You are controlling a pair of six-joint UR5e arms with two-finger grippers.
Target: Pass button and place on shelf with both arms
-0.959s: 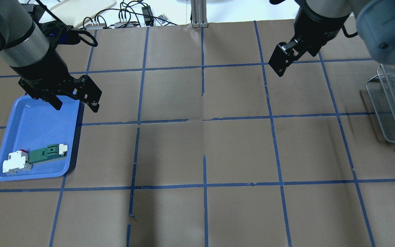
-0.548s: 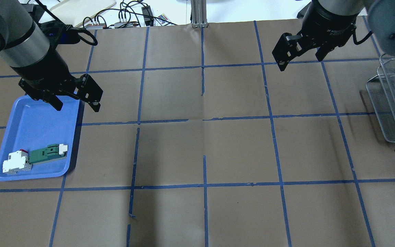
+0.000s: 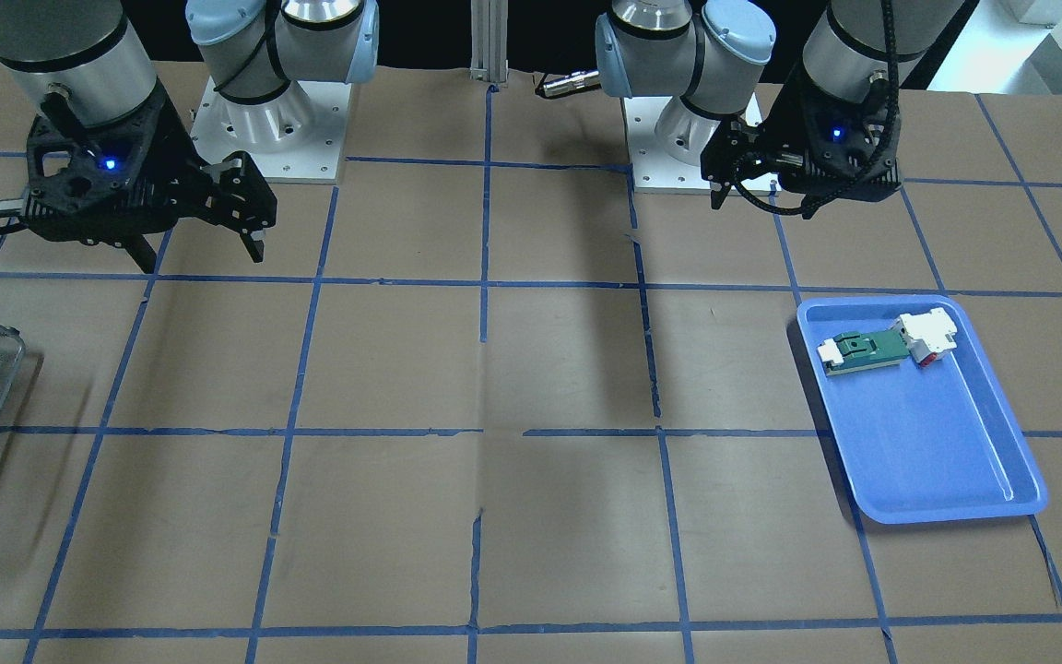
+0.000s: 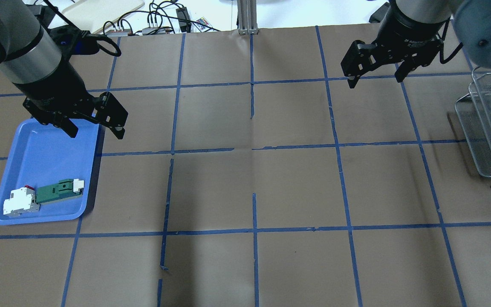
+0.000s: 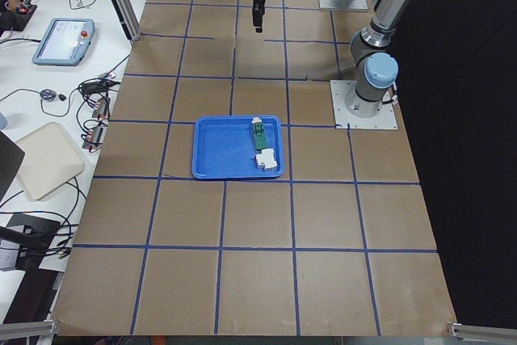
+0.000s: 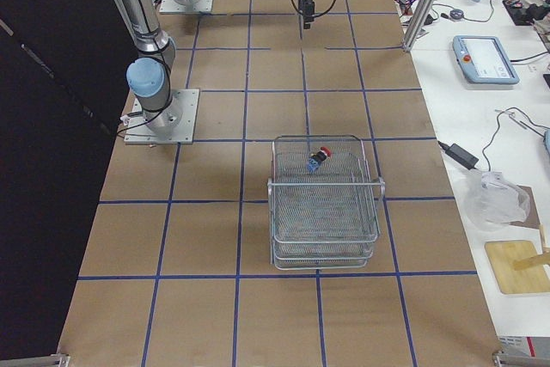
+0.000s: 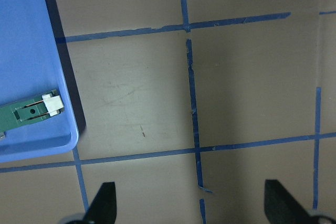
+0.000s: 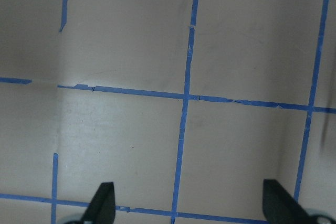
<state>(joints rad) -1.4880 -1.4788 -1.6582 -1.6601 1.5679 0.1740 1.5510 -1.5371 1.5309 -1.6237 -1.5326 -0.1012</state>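
Here, nearest us in the overhead view, the tray (image 4: 45, 162) holds a green module (image 4: 56, 192) and a white block (image 4: 20, 202). Over the tray's far edge the left fingers (image 4: 115, 119) hang spread apart, holding nothing. Farther out, the right fingers (image 4: 351, 68) are spread and empty too, above the table (image 4: 254, 187). The button (image 6: 320, 158) lies tilted in the top tier of the shelf (image 6: 273, 186), close to one rim, so we judge the placing done and only the retreat left.

We see one risk. The right arm is near the shelf, and a careless swing that way could knock a rim and shake the button off its tier.

Against a second ago, the right fingers have turned at the wrist. They stood edge-on then; now both show side by side, a little farther out. We see no change in the left fingers, the tray or the button.
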